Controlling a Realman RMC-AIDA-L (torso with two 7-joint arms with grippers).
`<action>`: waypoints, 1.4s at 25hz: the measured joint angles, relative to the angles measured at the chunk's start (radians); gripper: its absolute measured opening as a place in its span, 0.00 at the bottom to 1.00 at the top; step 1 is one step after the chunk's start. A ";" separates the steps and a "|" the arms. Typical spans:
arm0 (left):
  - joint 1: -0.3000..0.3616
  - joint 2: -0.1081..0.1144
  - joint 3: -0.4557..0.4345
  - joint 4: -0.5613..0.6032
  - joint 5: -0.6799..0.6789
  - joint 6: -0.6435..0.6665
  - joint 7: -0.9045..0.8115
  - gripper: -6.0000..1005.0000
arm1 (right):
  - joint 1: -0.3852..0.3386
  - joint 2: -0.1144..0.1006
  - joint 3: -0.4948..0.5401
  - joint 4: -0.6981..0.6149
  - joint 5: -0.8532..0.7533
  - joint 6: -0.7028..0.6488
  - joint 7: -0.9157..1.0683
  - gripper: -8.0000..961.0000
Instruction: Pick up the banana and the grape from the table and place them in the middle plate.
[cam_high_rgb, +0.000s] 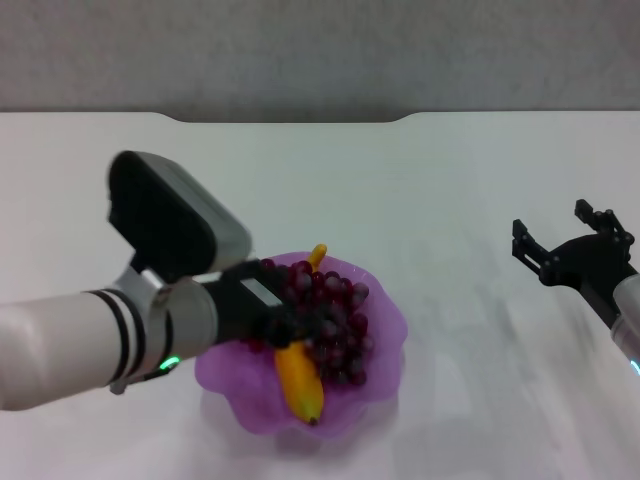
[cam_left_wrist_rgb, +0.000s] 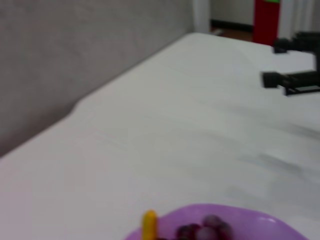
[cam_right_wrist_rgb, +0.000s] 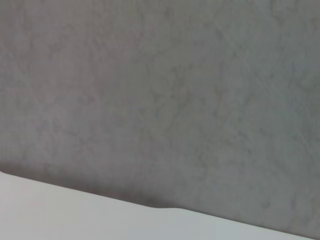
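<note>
Releasing cleanly matters now — the left gripper (cam_high_rgb: 290, 318), lower centre, is above the grape (cam_high_rgb: 335, 320) atop the banana (cam_high_rgb: 299, 385) in the middle plate (cam_high_rgb: 385, 375); its finger spread I cannot tell. Lift straight up. Right gripper (cam_high_rgb: 560, 235), fingers apart, hovers right over the white table (cam_high_rgb: 440, 180) — grey wall behind.

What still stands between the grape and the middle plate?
Nothing visible does. The grape already lies in the middle plate, over the banana, with the left gripper above it. The right gripper is far aside, open.
</note>
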 joint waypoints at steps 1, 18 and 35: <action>0.007 0.001 -0.002 -0.001 0.000 -0.021 0.000 0.61 | 0.000 0.000 -0.003 0.000 0.000 0.000 0.000 0.92; 0.102 0.004 0.081 -0.388 -0.095 -1.064 -0.037 0.87 | -0.001 0.001 -0.015 -0.003 0.000 0.000 0.001 0.92; -0.069 0.000 0.156 -0.972 -0.168 -1.528 -0.511 0.87 | 0.007 0.002 -0.032 0.004 0.000 0.000 0.002 0.92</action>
